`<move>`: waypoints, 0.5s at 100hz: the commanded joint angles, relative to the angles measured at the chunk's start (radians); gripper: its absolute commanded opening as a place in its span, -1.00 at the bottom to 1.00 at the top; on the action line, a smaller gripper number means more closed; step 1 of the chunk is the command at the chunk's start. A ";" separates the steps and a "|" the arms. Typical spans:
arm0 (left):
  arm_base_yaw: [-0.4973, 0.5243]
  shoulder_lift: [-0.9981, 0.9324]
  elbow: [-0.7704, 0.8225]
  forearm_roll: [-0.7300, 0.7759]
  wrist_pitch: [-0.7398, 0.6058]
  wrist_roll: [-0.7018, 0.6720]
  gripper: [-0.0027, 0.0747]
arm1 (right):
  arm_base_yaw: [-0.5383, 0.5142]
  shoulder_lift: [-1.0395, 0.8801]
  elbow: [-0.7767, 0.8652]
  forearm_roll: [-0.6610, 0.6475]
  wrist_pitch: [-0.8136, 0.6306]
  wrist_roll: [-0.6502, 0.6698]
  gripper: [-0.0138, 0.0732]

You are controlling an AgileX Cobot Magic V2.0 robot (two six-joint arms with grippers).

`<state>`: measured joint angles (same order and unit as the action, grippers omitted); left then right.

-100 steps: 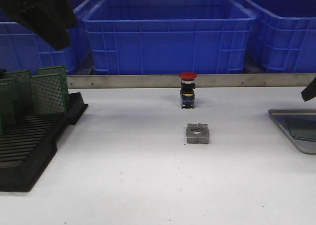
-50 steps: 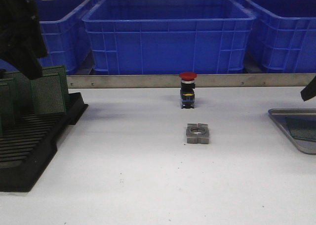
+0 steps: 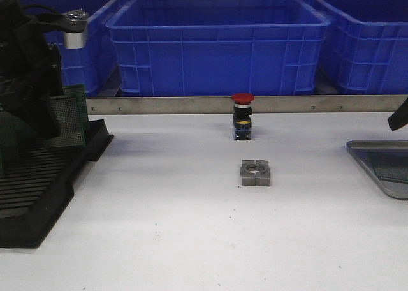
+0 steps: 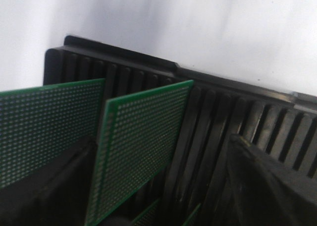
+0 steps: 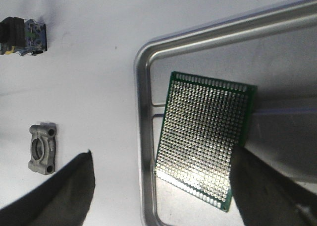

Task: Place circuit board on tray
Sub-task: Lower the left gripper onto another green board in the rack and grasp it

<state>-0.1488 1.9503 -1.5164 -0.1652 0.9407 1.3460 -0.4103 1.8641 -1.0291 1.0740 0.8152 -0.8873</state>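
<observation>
Several green perforated circuit boards (image 3: 67, 115) stand upright in the black slotted rack (image 3: 38, 189) at the left. My left gripper (image 4: 158, 196) is open and low over the rack. Its fingers (image 4: 270, 184) stand wide on either side of one upright board (image 4: 138, 141) without touching it. The silver-grey tray (image 3: 376, 170) lies at the right edge, and one circuit board (image 5: 205, 137) lies flat in it by the rim (image 5: 143, 137). My right gripper (image 5: 163, 196) is open and empty above that corner of the tray.
A red-topped push button (image 3: 242, 115) and a grey metal clamp block (image 3: 255, 173) stand mid-table; both also show in the right wrist view (image 5: 22, 35) (image 5: 43, 149). Blue plastic bins (image 3: 217, 42) line the back behind a metal rail (image 3: 287, 104).
My left arm has come down from the upper left onto the rack and now covers most of the standing boards. The right arm and the tray have not moved.
</observation>
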 commanded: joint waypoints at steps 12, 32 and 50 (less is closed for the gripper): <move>0.002 -0.048 -0.029 -0.016 -0.012 -0.009 0.01 | -0.003 -0.052 -0.026 0.030 0.037 -0.005 0.66; 0.002 -0.048 -0.029 -0.003 -0.012 -0.009 -0.99 | -0.003 -0.052 -0.026 0.030 0.038 -0.005 0.66; 0.002 -0.056 -0.078 -0.001 0.047 -0.009 -0.98 | -0.003 -0.052 -0.026 0.030 0.042 -0.005 0.66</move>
<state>-0.1488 1.9503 -1.5315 -0.1481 0.9954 1.3530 -0.4103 1.8641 -1.0291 1.0740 0.8176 -0.8873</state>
